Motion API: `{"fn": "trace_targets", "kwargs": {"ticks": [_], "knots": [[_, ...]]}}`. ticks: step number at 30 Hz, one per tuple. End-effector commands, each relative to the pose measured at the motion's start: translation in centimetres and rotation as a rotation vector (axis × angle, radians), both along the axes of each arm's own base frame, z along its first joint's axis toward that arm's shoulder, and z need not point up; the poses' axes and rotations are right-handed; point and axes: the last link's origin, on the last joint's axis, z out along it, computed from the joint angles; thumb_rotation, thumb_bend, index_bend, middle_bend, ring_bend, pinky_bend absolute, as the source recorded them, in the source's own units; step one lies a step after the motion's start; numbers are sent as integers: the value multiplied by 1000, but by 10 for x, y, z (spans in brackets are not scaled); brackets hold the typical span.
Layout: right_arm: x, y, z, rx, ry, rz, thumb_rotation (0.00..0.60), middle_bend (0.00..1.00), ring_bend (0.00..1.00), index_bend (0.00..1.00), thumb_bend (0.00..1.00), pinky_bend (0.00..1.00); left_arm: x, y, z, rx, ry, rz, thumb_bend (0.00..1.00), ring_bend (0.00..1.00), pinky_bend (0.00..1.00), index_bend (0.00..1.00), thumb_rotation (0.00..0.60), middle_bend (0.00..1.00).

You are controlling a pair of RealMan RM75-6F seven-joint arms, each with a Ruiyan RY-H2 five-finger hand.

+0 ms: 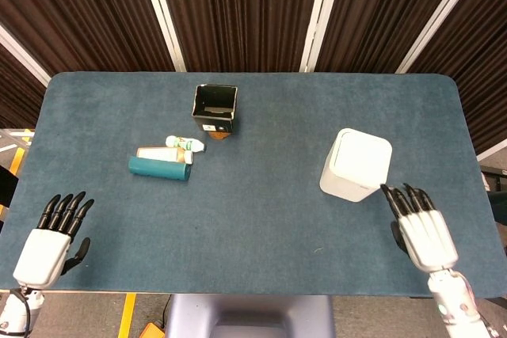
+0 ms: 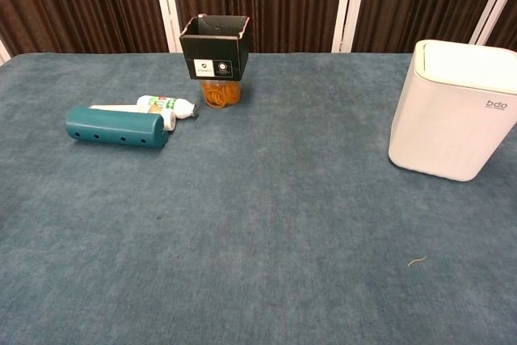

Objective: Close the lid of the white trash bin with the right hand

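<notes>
The white trash bin (image 1: 356, 165) stands on the right side of the bench (image 1: 261, 219), and its lid (image 1: 363, 150) lies flat and flush across the top — to my eye the closing itself looks done. The right robot hand (image 1: 423, 229) sits just near and right of the bin, apart from it, fingers (image 1: 400, 200) stretched out and spread, holding nothing. The left robot hand (image 1: 54, 235) rests at the near left corner, likewise spread and empty.

What remains, I'd judge, is a clean finish: keep the right robot hand clear of the bin's near wall so it doesn't nudge the light plastic body or tip it, and draw it to rest low at the near edge. If the lid needed a last press, a flat touch on its middle would serve better than a poke at the rim.

Well away on the left lie a teal cylinder (image 1: 159, 168) and small tubes (image 1: 183, 145) — with a black box (image 1: 215, 108) beyond them.
</notes>
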Motion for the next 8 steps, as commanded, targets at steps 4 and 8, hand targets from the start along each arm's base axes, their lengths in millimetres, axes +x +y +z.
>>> {"fn": "trace_targets", "kwargs": {"ticks": [4, 8], "knots": [[-30, 39, -11, -5, -23, -13, 600, 0, 0, 0, 467, 0, -1, 0, 1, -2, -10, -13, 456, 0, 0, 0, 600, 0], [-32, 38, -12, -6, -14, -24, 600, 0, 0, 0, 462, 0, -1, 0, 0, -7, 0, -8, 455, 0, 0, 0, 600, 0]]}}
